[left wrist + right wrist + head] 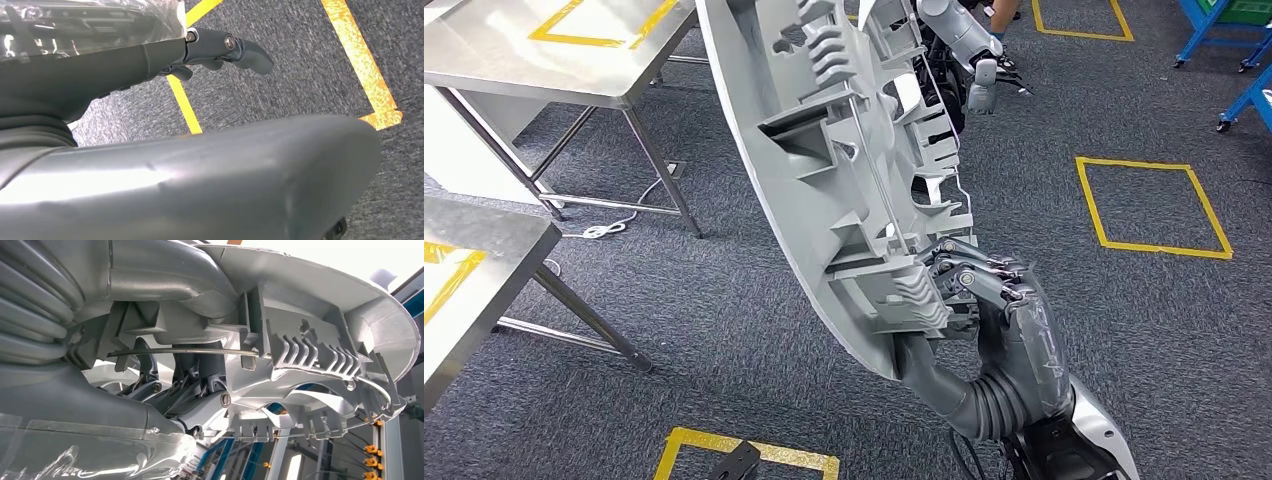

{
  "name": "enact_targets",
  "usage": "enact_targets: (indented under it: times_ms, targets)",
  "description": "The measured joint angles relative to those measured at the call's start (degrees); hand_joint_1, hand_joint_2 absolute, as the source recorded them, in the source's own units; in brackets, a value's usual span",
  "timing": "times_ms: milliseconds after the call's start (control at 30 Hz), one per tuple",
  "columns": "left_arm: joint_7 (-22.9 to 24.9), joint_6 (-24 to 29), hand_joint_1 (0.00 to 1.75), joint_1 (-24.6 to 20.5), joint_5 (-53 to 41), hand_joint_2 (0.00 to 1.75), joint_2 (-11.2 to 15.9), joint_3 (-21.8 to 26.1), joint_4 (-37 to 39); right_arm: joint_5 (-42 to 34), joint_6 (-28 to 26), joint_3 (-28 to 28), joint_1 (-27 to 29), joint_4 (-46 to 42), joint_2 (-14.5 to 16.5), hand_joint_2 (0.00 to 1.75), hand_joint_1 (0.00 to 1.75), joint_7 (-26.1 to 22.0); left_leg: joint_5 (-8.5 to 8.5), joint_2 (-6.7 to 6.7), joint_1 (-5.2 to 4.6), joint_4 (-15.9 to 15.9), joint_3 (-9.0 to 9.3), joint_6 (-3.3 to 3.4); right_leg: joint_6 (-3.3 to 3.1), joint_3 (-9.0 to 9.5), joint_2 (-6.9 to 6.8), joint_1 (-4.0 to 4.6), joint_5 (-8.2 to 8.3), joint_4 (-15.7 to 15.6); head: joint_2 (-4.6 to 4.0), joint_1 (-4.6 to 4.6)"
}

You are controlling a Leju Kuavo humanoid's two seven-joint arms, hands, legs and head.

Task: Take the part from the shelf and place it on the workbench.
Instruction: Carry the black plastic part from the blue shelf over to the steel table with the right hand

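Gripping the grey part (844,170) by its lower ribs, the right hand (984,300) may let it swing against the desk (484,250); the left hand (220,50) hangs, grip unclear.

Two steel benches stand at the left of the head view, the far bench (574,60) and the near bench (474,260), each marked with yellow tape. The grey carpeted floor (754,290) carries yellow tape squares (1152,208), a white cable (609,228) beneath the far bench, and blue frames (1224,40) on castors at upper right.
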Motion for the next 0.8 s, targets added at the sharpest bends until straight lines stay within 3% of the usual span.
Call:
enact_targets:
  times_ms: [533,800]
  targets:
    - [0.12,0.07,0.0,-0.05,-0.43,1.75,0.0,0.02,0.0,0.36,-0.04,-0.82,0.0,0.0,-0.03,1.75,1.75,0.0,-0.01,0.0,-0.12,0.0,0.0,0.02,0.02,0.03,0.0,-0.12,0.01,-0.06,0.0,0.02]
    - [0.1,0.23,0.0,-0.04,-0.57,1.75,0.07,0.02,0.02,0.83,-0.02,-0.8,0.06,0.0,-0.07,1.75,1.75,0.11,-0.2,-0.01,-0.56,0.08,0.0,0.48,0.53,0.04,0.0,-0.59,-0.07,-0.15,0.0,0.0]
